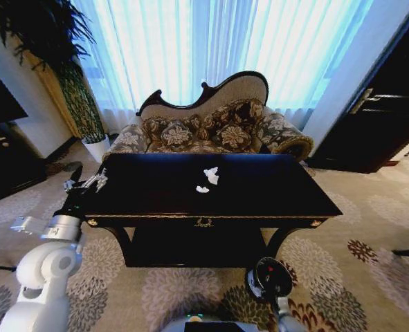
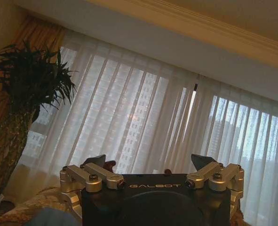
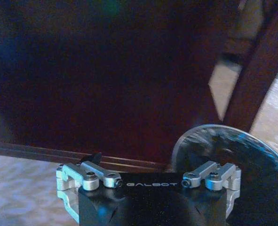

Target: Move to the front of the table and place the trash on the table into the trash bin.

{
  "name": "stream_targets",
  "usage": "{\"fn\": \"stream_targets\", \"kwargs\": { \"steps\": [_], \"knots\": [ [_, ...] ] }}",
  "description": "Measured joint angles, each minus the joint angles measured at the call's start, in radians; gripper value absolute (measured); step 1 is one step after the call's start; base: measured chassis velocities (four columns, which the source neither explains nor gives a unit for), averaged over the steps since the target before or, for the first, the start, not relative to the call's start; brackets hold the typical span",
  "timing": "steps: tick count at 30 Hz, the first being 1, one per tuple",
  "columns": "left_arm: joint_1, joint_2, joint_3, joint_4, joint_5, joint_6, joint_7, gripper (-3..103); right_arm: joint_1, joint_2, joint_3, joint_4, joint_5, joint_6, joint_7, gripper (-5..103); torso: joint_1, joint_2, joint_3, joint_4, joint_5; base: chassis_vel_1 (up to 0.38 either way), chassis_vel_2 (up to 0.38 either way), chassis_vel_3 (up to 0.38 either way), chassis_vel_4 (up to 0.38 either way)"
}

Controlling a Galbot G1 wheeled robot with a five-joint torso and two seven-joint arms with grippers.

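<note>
The dark glossy table [image 1: 273, 197] stands right in front of me, with a gold ornament at its front centre. Two small white paper wads of trash lie near its middle, one [image 1: 211, 175] just behind the other [image 1: 202, 189]. My left gripper [image 1: 86, 183] [image 2: 149, 162] is raised beside the table's left end, open and holding nothing. A dark round trash bin [image 1: 270, 277] [image 3: 233, 165] with a pale rim stands on the carpet before the table's front right. My right gripper [image 3: 148, 160] is low beside the bin, facing the table's lower shelf, and is open.
An ornate patterned sofa [image 1: 211, 128] stands behind the table, in front of the bright curtains [image 2: 143, 122]. A tall plant [image 1: 76, 97] in a white pot [image 1: 97, 147] stands at the back left. A dark cabinet and a dark door flank the room. Patterned carpet [image 1: 356, 277] surrounds the table.
</note>
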Motion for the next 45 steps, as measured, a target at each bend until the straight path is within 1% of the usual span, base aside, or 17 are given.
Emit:
{"fn": "stream_targets", "kwargs": {
  "steps": [2, 3, 4, 5, 7, 11, 13, 16, 18, 21, 22, 26, 30, 36, 39, 44, 45],
  "knots": [
    [0.0, -0.007, 0.006, -0.008, 0.001, 0.0, 0.0, 100, -0.05, -0.011, 0.01, 0.06, -0.006, 0.035, -0.018, 100, 0.0, 0.0, 0.0, 0.0, -0.0001, 0.0, 0.0, 0.0, 0.0],
    [0.0, -0.007, 0.006, -0.008, 0.001, 0.0, 0.0, 100, -0.05, -0.011, 0.01, 0.06, -0.006, 0.035, -0.018, 100, 0.0, 0.0, 0.0, 0.0, -0.0001, 0.0, 0.0, 0.0, 0.0],
    [0.003, -0.011, 0.008, -0.015, 0.002, 0.0, 0.0, 100, -0.091, -0.017, 0.018, 0.11, 0.002, 0.05, -0.023, 100, 0.0, 0.0, 0.0, 0.0002, -0.0001, 0.0, 0.0, 0.0, 0.0],
    [0.005, -0.014, 0.008, -0.022, 0.003, 0.0, 0.0, 100, -0.133, -0.021, 0.025, 0.164, 0.023, 0.061, -0.026, 100, 0.0, 0.0, 0.0, 0.0001, 0.0001, 0.0, 0.0, 0.0, 0.0],
    [0.009, -0.016, 0.007, -0.028, 0.004, 0.0, 0.0, 100, -0.161, -0.023, 0.03, 0.203, 0.037, 0.068, -0.029, 100, 0.0, 0.0, 0.0, -0.0001, 0.0, 0.0, 0.0, 0.0, 0.0],
    [0.028, -0.023, -0.002, -0.051, 0.004, 0.0, 0.0, 100, -0.291, -0.028, 0.055, 0.4, 0.095, 0.082, -0.038, 100, 0.0, 0.0, 0.0, 0.0002, 0.0001, 0.0, 0.0, 0.0, 0.0],
    [0.03, -0.024, -0.003, -0.054, 0.004, 0.0, 0.0, 100, -0.308, -0.027, 0.059, 0.427, 0.099, 0.085, -0.038, 100, 0.0, 0.0, 0.0, 0.0001, 0.0, 0.0, 0.0, 0.0, 0.0],
    [0.042, -0.031, -0.004, -0.069, 0.004, 0.0, -0.001, 100, -0.394, -0.025, 0.08, 0.585, 0.112, 0.098, -0.038, 100, 0.0, 0.0, 0.0, -0.0001, 0.0, 0.0, 0.0, 0.0, 0.0],
    [0.044, -0.032, -0.004, -0.071, 0.004, 0.0, -0.001, 100, -0.405, -0.025, 0.084, 0.61, 0.113, 0.1, -0.038, 100, 0.0, 0.0, 0.0, 0.0001, 0.0, 0.0, 0.0, 0.0, 0.0],
    [0.057, -0.037, -0.005, -0.087, 0.004, 0.0, -0.001, 100, -0.46, -0.027, 0.107, 0.75, 0.112, 0.105, -0.038, 100, 0.0, 0.0, 0.0, 0.0002, -0.0001, 0.0, 0.0, 0.0, 0.0],
    [0.057, -0.037, -0.005, -0.087, 0.004, 0.0, -0.001, 100, -0.46, -0.027, 0.107, 0.75, 0.112, 0.105, -0.038, 100, 0.0, 0.0, 0.0, 0.0002, -0.0001, 0.0, 0.0, 0.0, 0.0],
    [0.069, -0.039, -0.013, -0.097, 0.004, 0.001, -0.002, 100, -0.52, -0.027, 0.131, 0.878, 0.103, 0.125, -0.038, 100, 0.0, 0.0, 0.0, 0.0, 0.0, 0.0, 0.0, 0.0, 0.0],
    [0.074, -0.039, -0.015, -0.099, 0.004, 0.001, -0.003, 100, -0.55, -0.021, 0.151, 0.961, 0.096, 0.142, -0.038, 100, 0.0, 0.0, 0.0, 0.0002, 0.0, 0.0, 0.0, 0.0, 0.0],
    [0.08, -0.042, -0.016, -0.103, 0.005, 0.002, -0.003, 100, -0.561, -0.014, 0.197, 1.101, 0.109, 0.139, -0.032, 100, 0.0, 0.0, 0.0, 0.0002, 0.0, 0.0, 0.0, 0.0, 0.0],
    [0.081, -0.043, -0.018, -0.105, 0.005, 0.002, -0.003, 100, -0.553, -0.005, 0.218, 1.157, 0.127, 0.123, -0.014, 100, 0.0, 0.0, 0.0, 0.0001, 0.0, 0.0, 0.0, 0.0, 0.0],
    [0.083, -0.042, -0.023, -0.105, 0.005, 0.003, -0.004, 100, -0.516, 0.014, 0.265, 1.275, 0.154, 0.063, 0.037, 100, 0.0, 0.0, 0.0, 0.0001, 0.0, 0.0, 0.0, 0.0, 0.0],
    [0.083, -0.042, -0.023, -0.105, 0.005, 0.003, -0.004, 100, -0.516, 0.014, 0.265, 1.275, 0.154, 0.063, 0.037, 100, 0.0, 0.0, 0.0, 0.0001, 0.0, 0.0, 0.0, 0.0, 0.0]
  ]
}}
